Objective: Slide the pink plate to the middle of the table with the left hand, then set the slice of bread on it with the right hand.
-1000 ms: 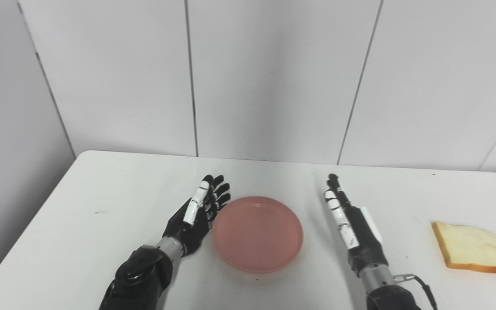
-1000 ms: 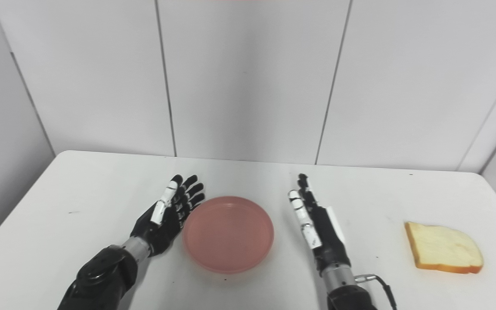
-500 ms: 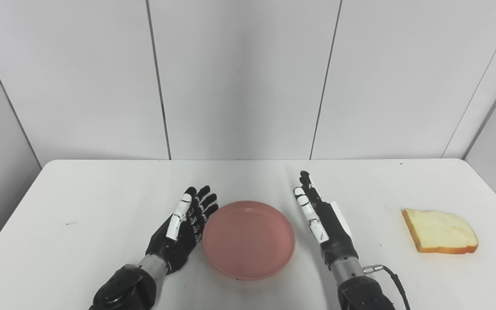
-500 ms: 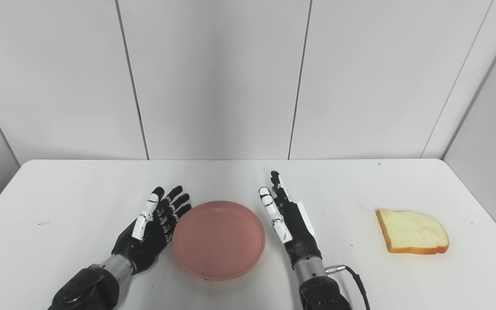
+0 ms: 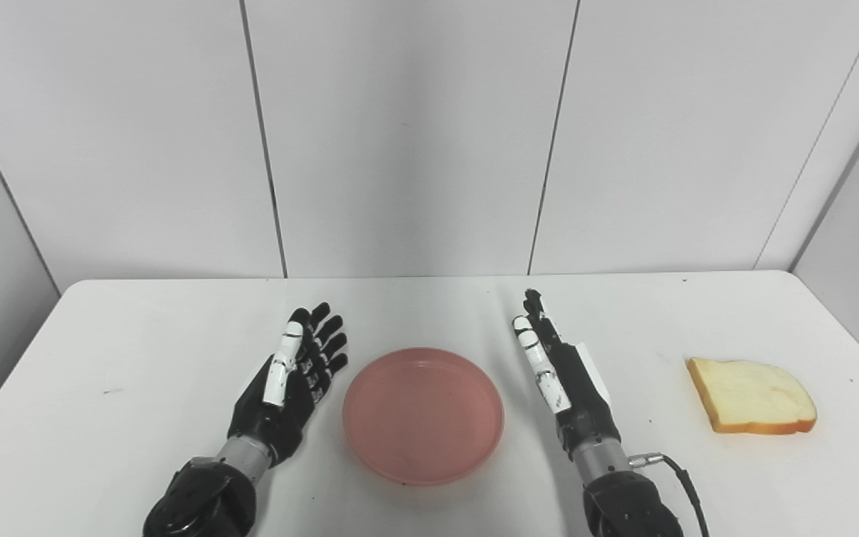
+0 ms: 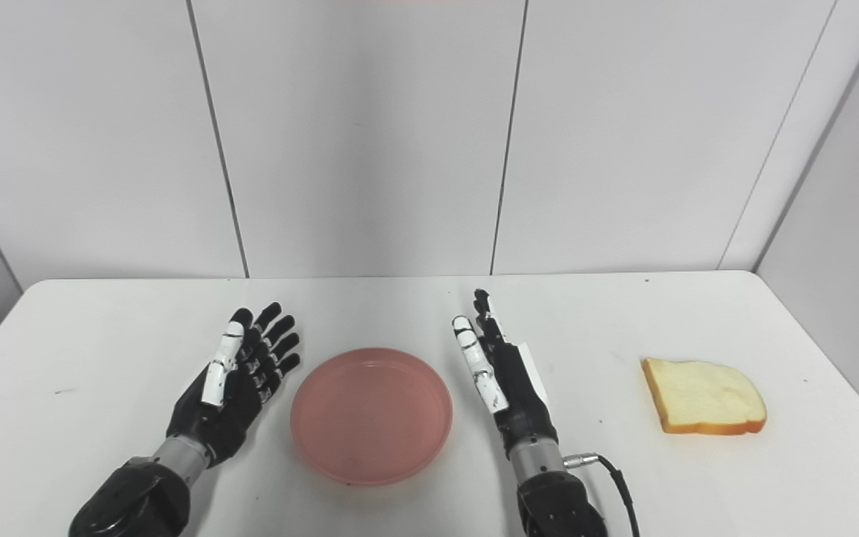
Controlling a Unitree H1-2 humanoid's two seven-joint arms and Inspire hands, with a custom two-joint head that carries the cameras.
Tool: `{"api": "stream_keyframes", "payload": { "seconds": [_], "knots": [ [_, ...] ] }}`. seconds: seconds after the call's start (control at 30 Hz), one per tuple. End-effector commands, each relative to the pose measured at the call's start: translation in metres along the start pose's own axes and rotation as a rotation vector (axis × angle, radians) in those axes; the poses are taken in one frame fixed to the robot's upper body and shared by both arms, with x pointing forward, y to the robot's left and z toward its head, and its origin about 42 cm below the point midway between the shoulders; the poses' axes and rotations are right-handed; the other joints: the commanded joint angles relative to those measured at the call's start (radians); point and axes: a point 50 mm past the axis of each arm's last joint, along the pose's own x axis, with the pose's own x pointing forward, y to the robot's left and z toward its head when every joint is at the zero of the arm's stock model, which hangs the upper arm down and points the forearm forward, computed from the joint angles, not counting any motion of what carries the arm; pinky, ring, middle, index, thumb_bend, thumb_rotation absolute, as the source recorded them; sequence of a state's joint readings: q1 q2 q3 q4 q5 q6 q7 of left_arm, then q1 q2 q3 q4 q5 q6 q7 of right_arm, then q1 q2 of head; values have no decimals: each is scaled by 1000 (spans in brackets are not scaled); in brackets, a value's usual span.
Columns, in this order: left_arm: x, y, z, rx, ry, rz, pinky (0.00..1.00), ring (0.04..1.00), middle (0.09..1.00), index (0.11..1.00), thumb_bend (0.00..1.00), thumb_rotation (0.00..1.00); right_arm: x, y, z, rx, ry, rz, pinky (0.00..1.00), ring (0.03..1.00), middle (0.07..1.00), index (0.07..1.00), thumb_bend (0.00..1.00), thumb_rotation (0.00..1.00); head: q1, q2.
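The pink plate point(image 5: 423, 415) lies empty near the middle of the white table point(image 5: 139, 328), toward the front edge. My left hand point(image 5: 288, 380) rests open just left of the plate, palm facing it, a small gap between them. On the plate's right side my right hand point(image 5: 564, 373) stands open on its edge, fingers stretched away from me, holding nothing. A slice of bread point(image 5: 751, 385) with a tan crust lies flat at the right side of the table, well apart from the right hand.
White wall panels point(image 5: 407, 134) rise directly behind the table's far edge. A cable point(image 5: 679, 477) runs from my right wrist near the front edge. Bare tabletop lies between the right hand and the bread.
The camera has swung, shifting the whole picture. My left hand has drawn away from the plate's rim to the left, opening a gap. The right hand and bread keep their places.
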State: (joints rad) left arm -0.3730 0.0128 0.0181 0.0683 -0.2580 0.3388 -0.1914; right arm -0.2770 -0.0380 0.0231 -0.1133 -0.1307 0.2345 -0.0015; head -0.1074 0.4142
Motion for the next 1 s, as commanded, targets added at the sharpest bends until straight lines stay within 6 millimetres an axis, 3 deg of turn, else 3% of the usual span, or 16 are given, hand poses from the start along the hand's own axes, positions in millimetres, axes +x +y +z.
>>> {"api": "stream_keyframes", "payload": {
  "seconds": [0.0,0.13,0.17,0.23,0.37,0.5,0.57,0.73,0.8,0.9,0.97],
  "knots": [
    [2,-5,22,33,-119,-7,1000,1000,1000,998,555,1000,10,-4,22,-3,-100,-14,986,1000,1000,1000,228,1000,2,0],
    [-1,-5,25,49,-155,12,1000,999,998,996,568,1000,17,-23,39,-65,-163,-20,1000,1000,1000,1000,358,968,-8,-9],
    [-2,-6,25,51,-164,20,994,991,992,990,571,1000,18,-27,44,-71,-178,-27,1000,1000,1000,1000,379,869,-8,-9],
    [-5,-6,25,65,-195,39,979,981,988,987,552,1000,20,-36,53,-81,-215,-46,1000,1000,1000,1000,396,803,-21,-12],
    [-8,-1,23,123,-254,51,983,974,987,993,550,1000,27,-63,79,-287,-287,-69,932,997,1000,1000,484,839,-70,-21],
    [-9,4,22,141,-270,49,972,972,987,996,561,1000,32,-86,102,-418,-315,-50,869,964,1000,1000,627,786,-117,-28],
    [-9,7,22,126,-270,46,963,966,983,996,562,1000,33,-95,113,-474,-328,-43,881,953,985,983,717,673,-136,-27],
    [-7,13,23,105,-267,27,970,964,980,998,583,1000,37,-123,139,-661,-328,90,840,927,957,918,886,546,-192,-21],
    [-7,15,23,102,-266,23,974,967,981,999,594,1000,37,-127,146,-710,-311,132,837,916,944,902,960,500,-216,-19],
    [-9,20,22,81,-262,18,980,968,980,995,593,1000,36,-133,159,-835,-260,180,812,903,930,908,995,478,-266,-16],
    [-11,25,23,78,-260,6,995,978,988,999,585,1000,35,-136,165,-882,-229,204,800,892,924,917,1000,413,-285,-14]
  ]
}}
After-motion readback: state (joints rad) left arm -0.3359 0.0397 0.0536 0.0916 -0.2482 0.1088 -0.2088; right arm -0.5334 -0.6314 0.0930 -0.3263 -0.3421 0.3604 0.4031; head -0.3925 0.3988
